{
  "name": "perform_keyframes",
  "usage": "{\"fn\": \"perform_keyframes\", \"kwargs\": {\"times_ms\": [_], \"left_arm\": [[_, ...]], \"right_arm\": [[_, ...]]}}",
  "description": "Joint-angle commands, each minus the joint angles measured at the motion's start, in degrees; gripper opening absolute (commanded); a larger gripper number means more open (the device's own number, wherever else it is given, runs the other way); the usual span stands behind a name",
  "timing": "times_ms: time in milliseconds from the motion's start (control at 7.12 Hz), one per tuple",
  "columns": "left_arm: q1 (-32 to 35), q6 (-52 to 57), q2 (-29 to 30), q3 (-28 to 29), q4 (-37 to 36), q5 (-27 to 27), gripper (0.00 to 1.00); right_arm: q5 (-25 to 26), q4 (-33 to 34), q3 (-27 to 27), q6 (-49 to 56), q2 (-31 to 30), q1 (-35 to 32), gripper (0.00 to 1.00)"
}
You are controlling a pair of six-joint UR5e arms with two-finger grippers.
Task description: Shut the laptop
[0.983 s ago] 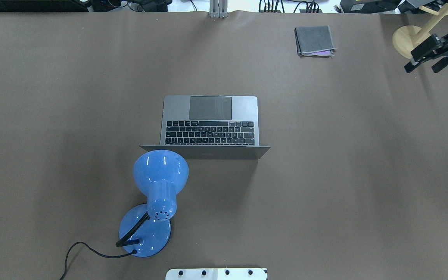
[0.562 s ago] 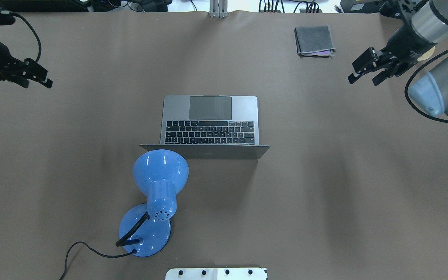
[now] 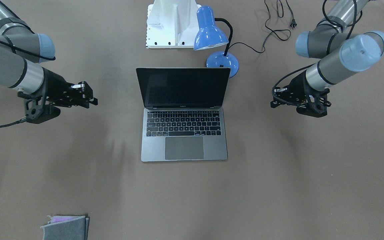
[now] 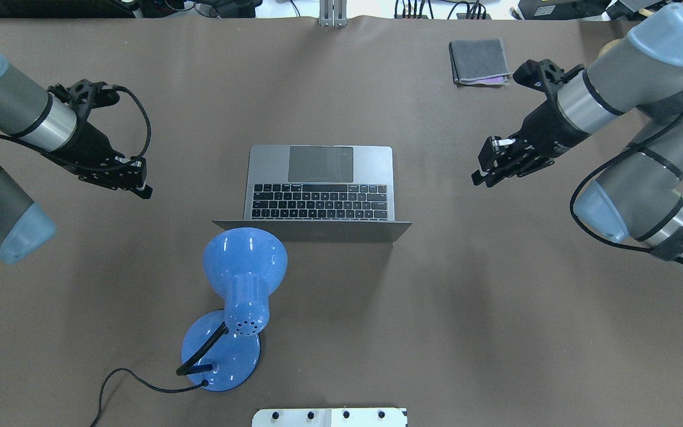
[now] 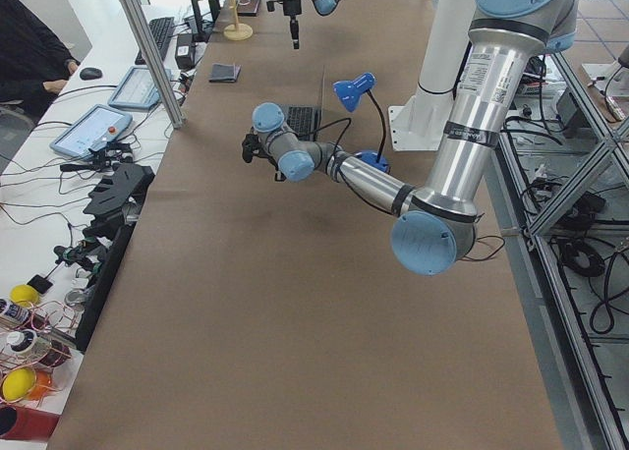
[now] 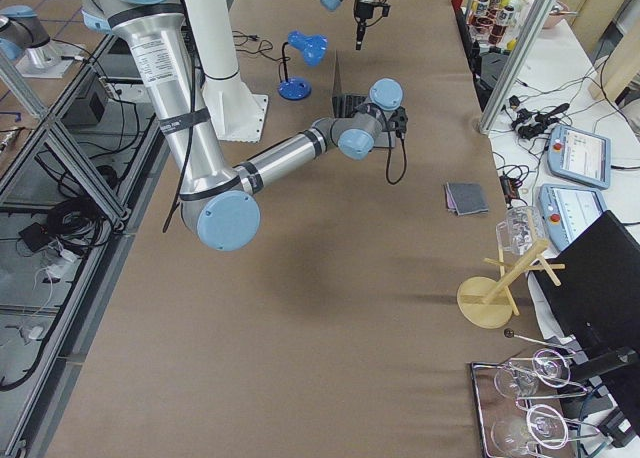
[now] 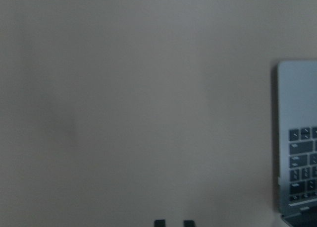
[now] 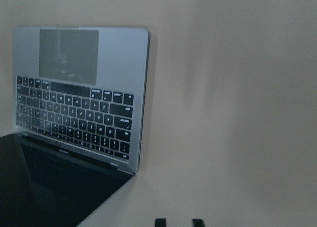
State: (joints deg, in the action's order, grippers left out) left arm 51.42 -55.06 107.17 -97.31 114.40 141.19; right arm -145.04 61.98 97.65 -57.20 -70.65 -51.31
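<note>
Matt metal laptop [image 3: 183,116], glossy enamel lamp [image 3: 210,31]

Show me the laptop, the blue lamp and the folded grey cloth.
laptop [image 4: 321,164]: overhead exterior view, on its trackpad.
blue lamp [image 4: 245,256]: overhead exterior view, on its shade.
grey cloth [image 4: 479,59]: overhead exterior view, on its top fold.

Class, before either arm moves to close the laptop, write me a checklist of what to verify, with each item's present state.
1. Laptop lid stands open: ok.
2. Nothing lies on the keyboard: ok.
3. Left gripper beside the laptop, not touching, jaws empty: ok.
4. Right gripper likewise apart, jaws empty: ok.
5. Blue lamp behind the lid, outside its closing path: ok.
6. Lamp shade clear of the lid's back: cannot tell.
</note>
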Motion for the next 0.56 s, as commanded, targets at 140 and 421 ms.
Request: {"fn": "perform_keyframes", "kwargs": {"times_ms": [140, 421], "left_arm": [[-2.2, -1.0, 1.6, -1.3, -0.1, 5.9, 0.00], [-5.2, -4.3, 3.4, -1.0, -0.1, 5.6, 0.00]], "right_arm": [[0.0, -5.7, 6.9, -0.5, -6.3, 7.3, 0.00], [0.4, -6.3, 7.5, -0.5, -5.5, 11.4, 0.00]]}}
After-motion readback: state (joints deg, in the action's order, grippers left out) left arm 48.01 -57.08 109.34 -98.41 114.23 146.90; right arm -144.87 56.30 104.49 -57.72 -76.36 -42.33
